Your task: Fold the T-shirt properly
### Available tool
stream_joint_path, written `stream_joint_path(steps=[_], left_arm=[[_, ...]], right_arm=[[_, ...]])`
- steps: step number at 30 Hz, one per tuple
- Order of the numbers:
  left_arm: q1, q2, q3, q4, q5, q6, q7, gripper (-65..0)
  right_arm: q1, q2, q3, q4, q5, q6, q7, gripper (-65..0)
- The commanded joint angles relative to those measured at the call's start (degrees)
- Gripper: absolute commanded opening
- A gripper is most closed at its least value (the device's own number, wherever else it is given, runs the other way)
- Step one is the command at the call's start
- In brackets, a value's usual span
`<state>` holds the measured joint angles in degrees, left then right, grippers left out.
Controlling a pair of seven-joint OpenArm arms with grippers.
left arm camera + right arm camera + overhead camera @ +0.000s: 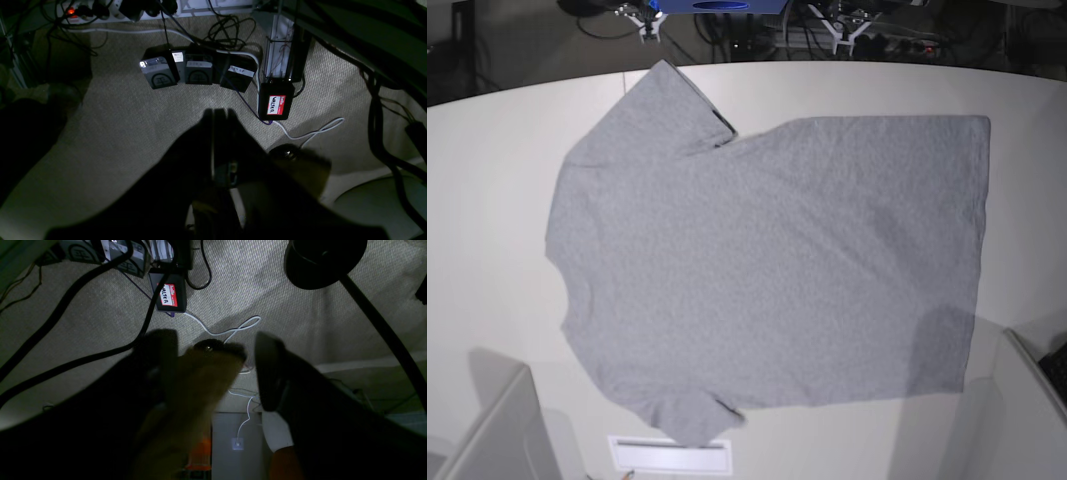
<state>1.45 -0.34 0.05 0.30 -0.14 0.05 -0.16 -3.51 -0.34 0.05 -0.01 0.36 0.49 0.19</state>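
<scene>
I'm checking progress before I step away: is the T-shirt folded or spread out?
Spread out: the T-shirt lies broad across the white table, both sleeves sticking out.

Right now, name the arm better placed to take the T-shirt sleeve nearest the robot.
Right, I'd say. The right arm hangs just beyond that sleeve of the T-shirt, jaws apart; the left arm is farther across, jaws shut.

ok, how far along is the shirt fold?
Looks like the very start. Done: shirt lies spread on the table, both sleeves out to opposite sides. In hand: nothing; both arms are at the table's near edge, off the shirt. Left: every fold, sleeves and body alike.
</scene>
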Motion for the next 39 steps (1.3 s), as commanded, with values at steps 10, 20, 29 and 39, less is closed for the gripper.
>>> stream_joint_path(steps=[10, 20, 29, 39], left_arm=[[0.96, -0.06, -0.10, 0.19, -0.17, 0.43, -0.14, -65.0], [0.96, 0.03, -0.10, 0.19, -0.25, 0.43, 0.30, -65.0], [0.96, -0.14, -0.10, 0.01, -0.25, 0.52, 0.38, -65.0], [1.05, -0.50, 0.52, -0.25, 0.27, 0.52, 0.47, -65.0]], right_arm=[[0.04, -0.06, 0.25, 0.01, 0.12, -0.10, -0.14, -65.0], [0.04, -1.29, -0.19, 0.01, -0.14, -0.10, -0.14, -65.0], [-0.05, 0.03, -0.19, 0.01, -0.14, -0.27, -0.23, -65.0], [-1.55, 0.03, -0.19, 0.14, -0.14, -0.27, -0.14, -65.0]])
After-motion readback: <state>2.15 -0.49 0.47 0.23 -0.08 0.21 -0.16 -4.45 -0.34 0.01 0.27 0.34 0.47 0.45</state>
